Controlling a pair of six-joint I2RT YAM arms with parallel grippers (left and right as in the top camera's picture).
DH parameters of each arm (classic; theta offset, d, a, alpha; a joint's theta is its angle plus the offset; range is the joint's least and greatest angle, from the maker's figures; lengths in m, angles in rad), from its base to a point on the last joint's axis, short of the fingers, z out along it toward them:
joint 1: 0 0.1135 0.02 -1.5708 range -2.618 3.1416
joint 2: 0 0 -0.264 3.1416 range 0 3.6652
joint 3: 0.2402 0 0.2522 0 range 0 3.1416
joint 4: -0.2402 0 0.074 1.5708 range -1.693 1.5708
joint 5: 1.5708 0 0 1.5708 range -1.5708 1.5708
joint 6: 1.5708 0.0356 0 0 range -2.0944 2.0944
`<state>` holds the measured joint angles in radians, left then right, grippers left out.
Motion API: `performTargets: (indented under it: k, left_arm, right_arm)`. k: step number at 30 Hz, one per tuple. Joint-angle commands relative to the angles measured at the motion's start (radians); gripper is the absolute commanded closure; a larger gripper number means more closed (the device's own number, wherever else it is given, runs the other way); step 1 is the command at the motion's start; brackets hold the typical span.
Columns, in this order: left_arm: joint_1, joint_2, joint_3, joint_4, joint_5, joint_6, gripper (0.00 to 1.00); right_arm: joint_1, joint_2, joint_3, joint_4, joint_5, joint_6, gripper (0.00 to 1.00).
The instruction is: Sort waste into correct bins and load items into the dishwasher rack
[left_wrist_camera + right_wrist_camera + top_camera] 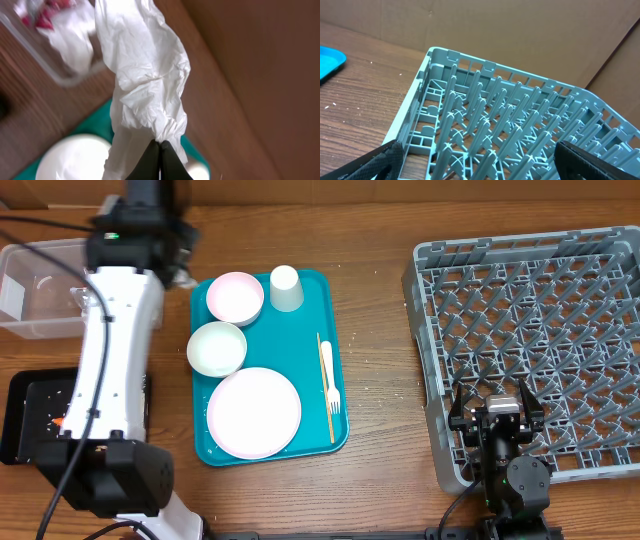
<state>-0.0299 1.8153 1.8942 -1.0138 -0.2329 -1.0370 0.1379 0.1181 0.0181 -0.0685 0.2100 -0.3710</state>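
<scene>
The left gripper [159,150] pinches a white napkin [145,75] tight, just left of the teal tray [312,315], by the clear tub [20,290]. The right gripper [497,404] is wide open, holding nothing. The plate [253,412], 2 bowls [235,297], cup [286,287] and fork [329,385] sit on the teal tray. Nothing is in the rack [530,310] yet.

Teal tray [320,330] at table centre carries upper bowl [235,297], lower bowl [217,348], cup [286,288], plate [254,412] and fork [329,385]; dishwasher rack [540,310] at right; clear tub [35,295] upper left; black tray [30,415] lower left; right gripper [497,408], jaws spread, sits over the rack's near edge.
</scene>
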Motion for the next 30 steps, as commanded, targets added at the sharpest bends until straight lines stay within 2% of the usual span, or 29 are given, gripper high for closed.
performTargets:
  k: [1, 6, 9, 10, 11, 12, 13, 15, 17, 22, 25, 26, 29, 30]
  left_arm:
    - [0.125, 0.040, -0.001, 0.080, -0.042, 0.017, 0.96]
    - [0.235, 0.105, -0.001, 0.157, -0.048, 0.018, 0.94]
    - [0.282, 0.157, -0.001, 0.181, -0.045, 0.021, 0.85]
    - [0.293, 0.172, -0.001, 0.183, -0.042, 0.020, 0.78]
    - [0.304, 0.188, -0.001, 0.185, -0.039, 0.020, 0.55]
    - [0.315, 0.204, -0.001, 0.184, -0.038, 0.021, 0.23]
    - [0.325, 0.215, -0.001, 0.183, -0.035, 0.030, 0.15]
    - [0.335, 0.220, -0.001, 0.187, -0.032, 0.084, 0.07]
    - [0.336, 0.215, 0.000, 0.200, -0.028, 0.153, 0.01]
    - [0.328, 0.158, 0.005, 0.201, 0.094, 0.319, 0.00]
    - [0.321, 0.100, 0.005, 0.180, 0.274, 0.399, 0.00]
    - [0.316, 0.062, 0.005, 0.144, 0.412, 0.411, 0.00]
    - [0.301, 0.015, 0.005, 0.061, 0.566, 0.414, 0.00]
    - [0.280, -0.007, 0.005, 0.003, 0.622, 0.451, 0.00]
  right_arm:
    - [-0.003, 0.000, -0.010, 0.006, 0.006, 0.001, 0.00]
    - [-0.003, 0.000, -0.010, 0.006, 0.006, 0.000, 0.00]
    - [-0.003, 0.000, -0.010, 0.006, 0.006, 0.000, 0.00]
    - [-0.003, 0.000, -0.010, 0.006, 0.006, 0.001, 0.00]
    - [-0.003, 0.000, -0.010, 0.006, 0.006, 0.000, 0.00]
    - [-0.003, 0.000, -0.010, 0.006, 0.006, 0.001, 0.00]
    - [-0.003, 0.000, -0.010, 0.006, 0.006, 0.000, 0.00]
    - [-0.003, 0.000, -0.010, 0.006, 0.006, 0.000, 0.00]
    - [-0.003, 0.000, -0.010, 0.006, 0.006, 0.001, 0.00]
    - [-0.003, 0.000, -0.010, 0.006, 0.006, 0.000, 0.00]
    - [-0.003, 0.000, -0.010, 0.006, 0.006, 0.000, 0.00]
    - [-0.003, 0.000, -0.010, 0.006, 0.006, 0.000, 0.00]
    - [-0.003, 0.000, -0.010, 0.006, 0.006, 0.000, 0.00]
    - [-0.003, 0.000, -0.010, 0.006, 0.006, 0.000, 0.00]
